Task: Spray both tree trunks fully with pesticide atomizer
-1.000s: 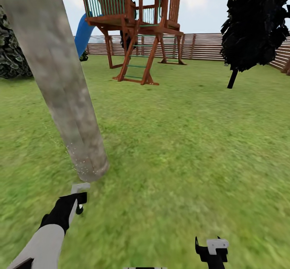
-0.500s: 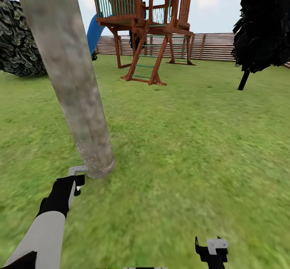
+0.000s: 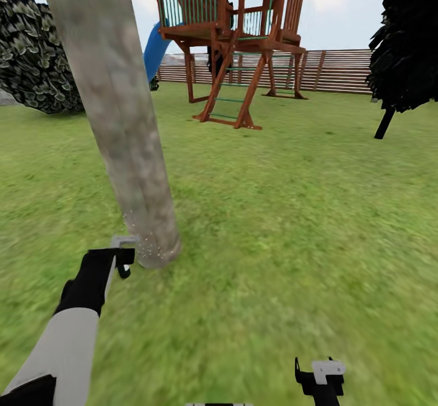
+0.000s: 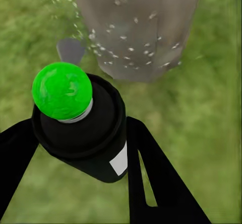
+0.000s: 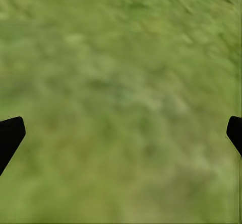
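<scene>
Left end effector (image 4: 80,148) aims atomizer (image 4: 80,128) at trunk (image 4: 136,27).

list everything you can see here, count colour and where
tree trunk: 1, mottled grey-brown, near left, rising from the grass
pesticide: many white specks, low on the trunk
pesticide atomizer: 1, black with green top, in the left claw, aimed at the trunk base
play tower: 1, red-brown wood, far centre
slide: 1, blue, left of the tower
fence: 1, brown slats, far back
bush: 1, dark, far left
dark tree: 1, far right
grass: green lawn throughout
left claw: 1, by the trunk base
right claw: 1, open, low right
</scene>
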